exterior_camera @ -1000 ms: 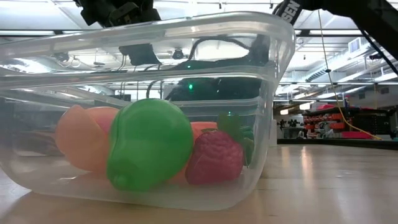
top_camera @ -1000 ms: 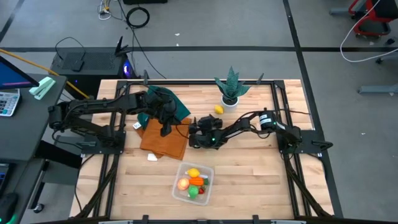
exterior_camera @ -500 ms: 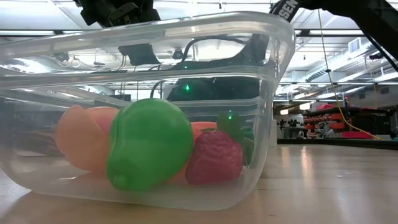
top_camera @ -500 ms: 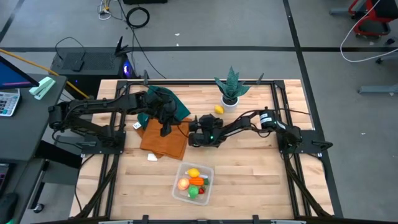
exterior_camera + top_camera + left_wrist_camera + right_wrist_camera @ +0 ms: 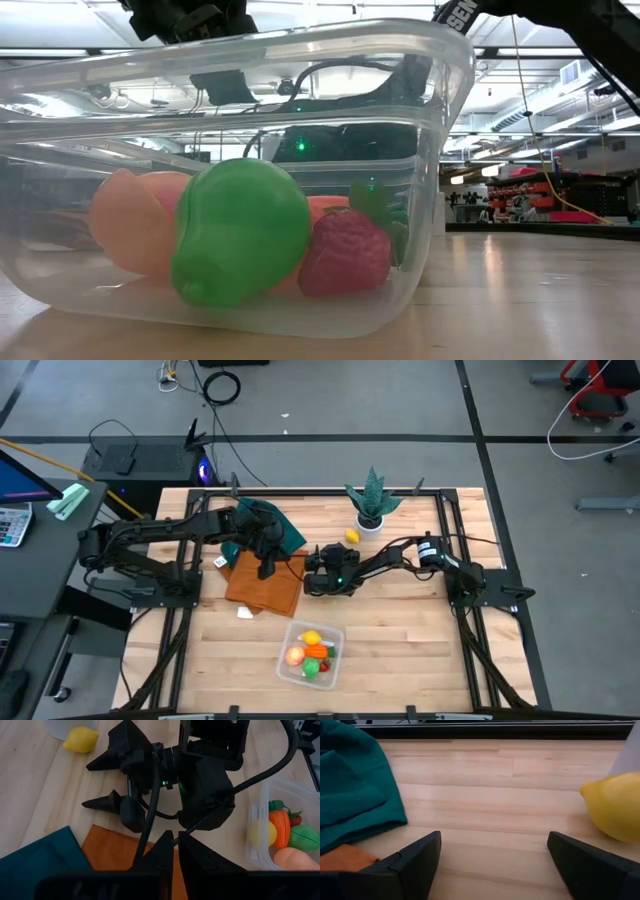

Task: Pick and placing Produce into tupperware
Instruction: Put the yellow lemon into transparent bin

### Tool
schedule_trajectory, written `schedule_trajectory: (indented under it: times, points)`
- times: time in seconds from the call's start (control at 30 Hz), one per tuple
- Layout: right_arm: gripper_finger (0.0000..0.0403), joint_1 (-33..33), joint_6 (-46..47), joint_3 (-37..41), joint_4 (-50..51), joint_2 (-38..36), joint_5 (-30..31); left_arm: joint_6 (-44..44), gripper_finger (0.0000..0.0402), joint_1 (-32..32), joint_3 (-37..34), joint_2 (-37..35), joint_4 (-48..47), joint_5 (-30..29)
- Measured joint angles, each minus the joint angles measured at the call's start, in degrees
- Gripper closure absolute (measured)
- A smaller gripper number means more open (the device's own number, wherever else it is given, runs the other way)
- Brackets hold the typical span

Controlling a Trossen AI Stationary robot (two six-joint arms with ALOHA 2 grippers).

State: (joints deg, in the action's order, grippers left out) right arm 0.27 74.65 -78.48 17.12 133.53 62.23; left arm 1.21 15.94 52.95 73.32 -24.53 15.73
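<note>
Filling of the container [image 5: 312, 653] is being judged as nearly finished: near the front edge of the bench [image 5: 400, 640] it is already holding a green pear [image 5: 240, 232], an orange fruit [image 5: 128, 222], a carrot [image 5: 281, 822], a strawberry [image 5: 346, 254] and a yellow fruit [image 5: 262, 832]. One lemon [image 5: 352, 536] is being left out, lying just beside the potted plant [image 5: 371, 500]. The right end effector [image 5: 309, 568] is being held wide open and empty, low over the wood, with the lemon close ahead. The left end effector [image 5: 266, 570] is being kept closed and empty over the orange cloth [image 5: 264, 585], beside a teal cloth [image 5: 290, 535].
</note>
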Motion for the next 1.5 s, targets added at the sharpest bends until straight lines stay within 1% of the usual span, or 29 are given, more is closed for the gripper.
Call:
schedule_trajectory:
  times: [0.23, 0.4, 0.5, 0.73, 0.9, 1.07, 1.3, 1.5]
  points:
    - [0.0066, 0.17, 1.77, -0.02, 0.27, 0.00, 0.02, 0.61, 0.0370, 0.00, 0.00, 0.00, -6.24, -0.01]
    - [0.0066, 0.20, 2.33, -0.06, 0.81, 0.00, -0.05, 0.98, 0.0361, 0.00, 0.02, 0.00, -7.98, 0.00]
    - [0.0066, 0.62, 2.41, -0.11, 1.97, -0.13, -0.19, 0.96, 0.0362, 0.00, 1.21, 0.02, -9.31, -0.02]
    - [0.0067, 2.52, 3.81, 0.13, 6.75, -1.68, -1.01, 0.97, 0.0369, 0.32, 4.68, 0.02, -9.52, 0.00]
    - [0.0067, 4.00, 8.93, 0.07, 11.81, -1.86, -1.59, 0.94, 0.0362, 1.28, 6.07, 0.02, -9.63, -0.01]
    - [0.0067, 3.80, 15.19, -0.02, 17.60, -1.97, -1.58, 0.74, 0.0364, 2.08, 6.27, 0.02, -9.74, -0.02]
    - [0.0067, 2.23, 15.79, -0.02, 17.75, -2.05, -1.61, 0.55, 0.0370, 2.27, 6.27, 0.02, -9.77, -0.02]
    - [0.0067, 1.05, 15.82, 0.00, 17.57, -2.03, -1.23, 0.52, 0.0362, 2.27, 6.27, 0.02, -9.79, -0.02]
